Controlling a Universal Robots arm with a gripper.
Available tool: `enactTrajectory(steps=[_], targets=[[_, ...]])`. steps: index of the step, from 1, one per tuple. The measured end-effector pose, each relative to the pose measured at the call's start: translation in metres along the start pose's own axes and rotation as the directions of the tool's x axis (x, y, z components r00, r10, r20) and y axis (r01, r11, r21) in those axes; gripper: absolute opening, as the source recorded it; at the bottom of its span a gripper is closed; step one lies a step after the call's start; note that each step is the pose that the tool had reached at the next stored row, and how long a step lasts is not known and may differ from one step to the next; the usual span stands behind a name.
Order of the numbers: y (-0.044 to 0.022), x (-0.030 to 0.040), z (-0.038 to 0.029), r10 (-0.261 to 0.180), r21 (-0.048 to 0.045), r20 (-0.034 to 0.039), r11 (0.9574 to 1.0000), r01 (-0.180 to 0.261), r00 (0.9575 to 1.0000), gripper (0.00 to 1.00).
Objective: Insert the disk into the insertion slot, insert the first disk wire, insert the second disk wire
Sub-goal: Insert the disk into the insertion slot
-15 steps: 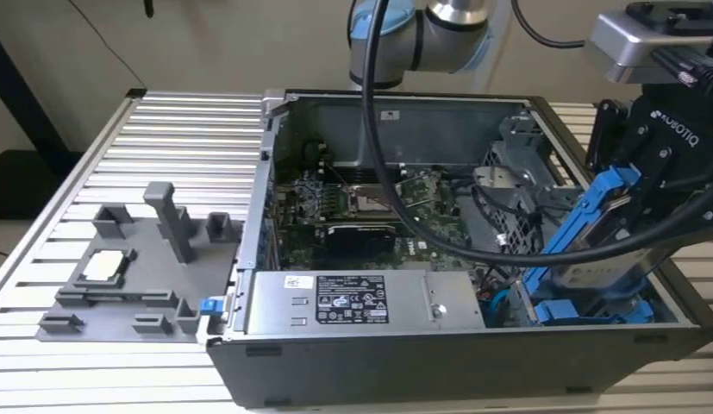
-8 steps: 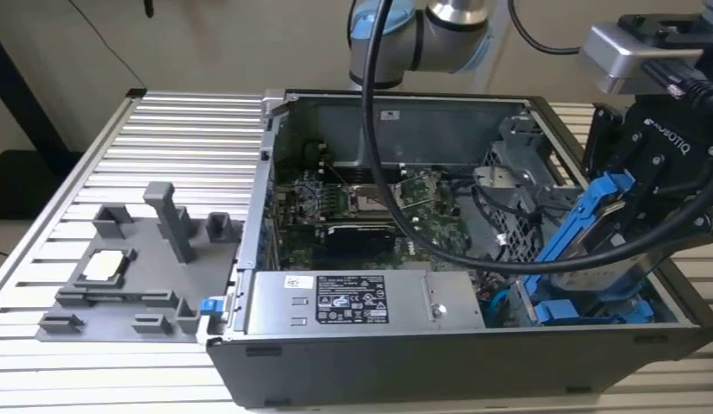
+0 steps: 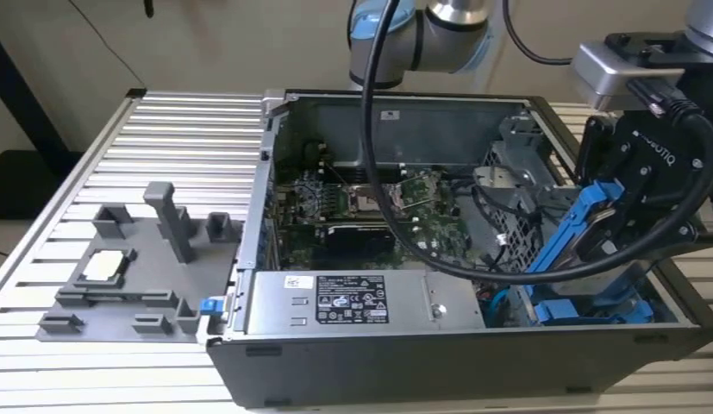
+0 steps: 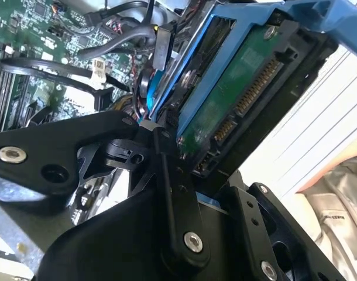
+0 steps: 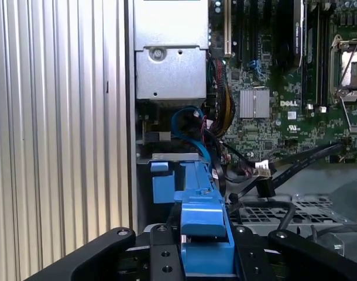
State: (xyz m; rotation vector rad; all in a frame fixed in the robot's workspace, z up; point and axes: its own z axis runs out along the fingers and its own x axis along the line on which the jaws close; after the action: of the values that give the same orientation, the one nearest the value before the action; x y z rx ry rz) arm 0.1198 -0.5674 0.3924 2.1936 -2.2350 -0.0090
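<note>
On a ribbed aluminium table (image 3: 126, 138) an open computer case (image 3: 390, 371) lies on its side. At the exterior view's right the gripper (image 3: 618, 226) is clamped on the disk (image 3: 575, 233), on its blue carrier frame. It holds the disk tilted, with the lower end towards the insertion slot (image 3: 592, 306) of the drive cage (image 3: 511, 228). The disk is not yet seated. Whether its lower end already touches the blue fittings, I cannot tell. In the second wrist view the connector (image 4: 257, 88) on the green underside faces the camera.

I judge the step in hand to be the insertion of the disk. To do it well, the carrier should come parallel to the slot rails before any pushing, otherwise it may jam at an angle. Loose wires (image 5: 249, 172) lie just beside the bay, near the motherboard (image 5: 284, 88), and should not get trapped under the frame
</note>
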Motion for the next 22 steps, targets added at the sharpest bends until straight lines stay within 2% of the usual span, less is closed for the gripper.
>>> enactTrajectory(steps=[12, 19, 21, 22], targets=[[-0.0002, -0.0006, 0.019, 0.0, 0.0031, 0.0002, 1.0, 0.0, 1.0, 0.33], [-0.0002, -0.0006, 0.0201, 0.0, 0.0036, 0.001, 1.0, 0.0, 1.0, 0.33], [-0.0002, -0.0006, 0.02, 0.0, 0.0036, 0.0003, 1.0, 0.0, 1.0, 0.35], [-0.0002, -0.0006, 0.02, 0.0, 0.0037, 0.0001, 1.0, 0.0, 1.0, 0.41]])
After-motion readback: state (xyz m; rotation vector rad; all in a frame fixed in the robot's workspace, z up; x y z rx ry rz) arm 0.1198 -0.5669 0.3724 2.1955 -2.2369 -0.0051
